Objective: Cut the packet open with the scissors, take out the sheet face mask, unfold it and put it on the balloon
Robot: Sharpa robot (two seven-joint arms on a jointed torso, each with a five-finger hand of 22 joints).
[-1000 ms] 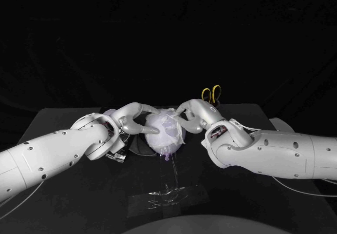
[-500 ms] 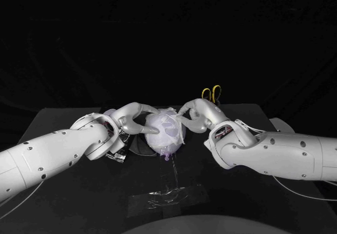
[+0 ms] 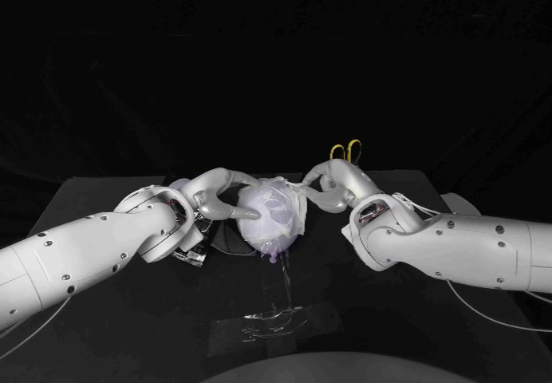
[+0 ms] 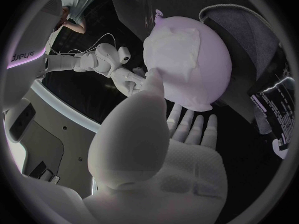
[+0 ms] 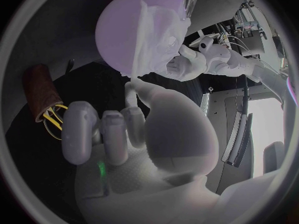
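Observation:
The pale purple balloon [image 3: 270,222] stands upright at mid-table with the white sheet mask [image 3: 276,199] draped over its upper front. My left hand [image 3: 216,199] touches the balloon's left side; in the left wrist view its thumb [image 4: 152,84] presses the balloon [image 4: 193,69] through the mask [image 4: 177,39], the other fingers spread below. My right hand [image 3: 331,185] is at the balloon's upper right, finger and thumb pinching the edge of the mask [image 5: 159,32]. The yellow-handled scissors [image 3: 348,150] stand in a holder behind the right hand.
A clear crumpled film or packet [image 3: 270,323] lies on the table's near middle. A strip of clear film runs down from the balloon. The brown scissors holder [image 5: 39,87] is close beside my right hand. A printed packet-like piece [image 4: 274,117] lies near the left hand.
My right hand has drawn slightly to the right and back from the balloon's top. The left hand and balloon stay as they were, but the mask's right edge is pulled to the right.

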